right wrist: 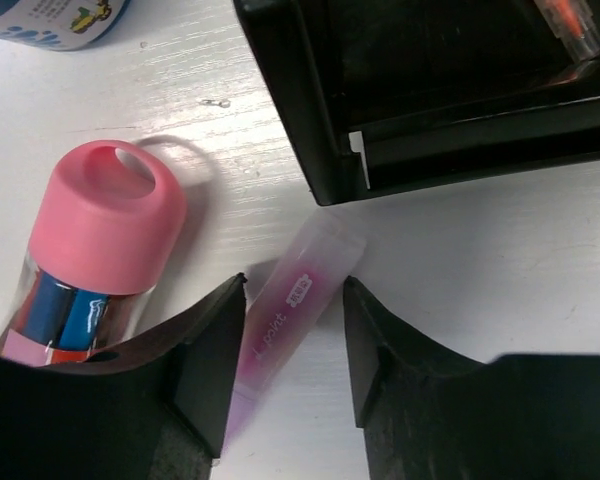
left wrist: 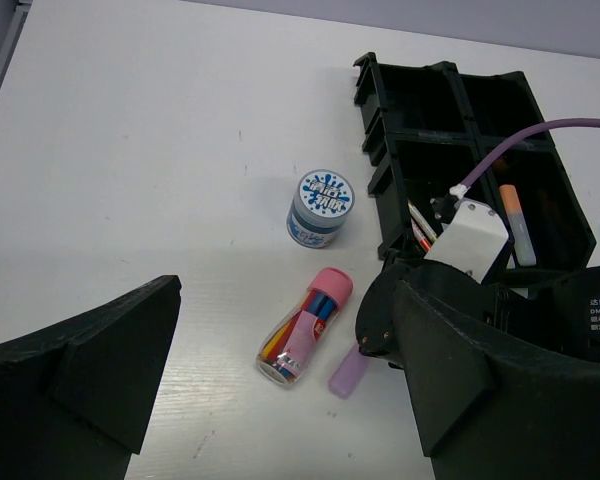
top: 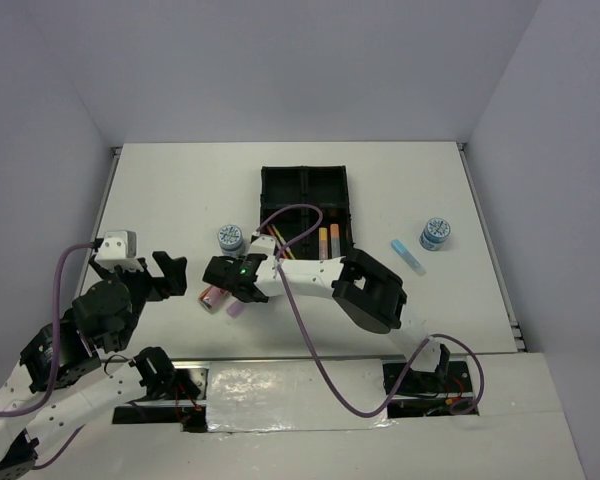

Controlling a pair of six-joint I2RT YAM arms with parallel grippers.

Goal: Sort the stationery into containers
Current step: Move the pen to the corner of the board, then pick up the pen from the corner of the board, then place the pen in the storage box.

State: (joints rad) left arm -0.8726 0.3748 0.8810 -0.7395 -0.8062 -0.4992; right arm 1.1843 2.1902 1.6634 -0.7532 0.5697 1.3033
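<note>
A purple marker [right wrist: 300, 290] lies on the table by the near left corner of the black tray [right wrist: 430, 100]. My right gripper [right wrist: 295, 340] is open and low over it, one jaw on each side; the left one is close to or touching it. A pink-capped tube [right wrist: 105, 220] lies just left. In the top view the right gripper [top: 223, 278] is over the marker [top: 234, 309] and tube [top: 212, 297]. My left gripper [left wrist: 280, 400] is open and empty, above the table left of the tube [left wrist: 305, 325]. The tray [top: 307, 205] holds orange pens [top: 278, 240] and markers [top: 328, 238].
One blue-white lidded jar [top: 230, 238] stands left of the tray, just beyond the tube. A second jar [top: 435, 233] and a blue marker [top: 407, 256] lie right of the tray. The right arm stretches across the tray's near edge. The tray's two far compartments look empty.
</note>
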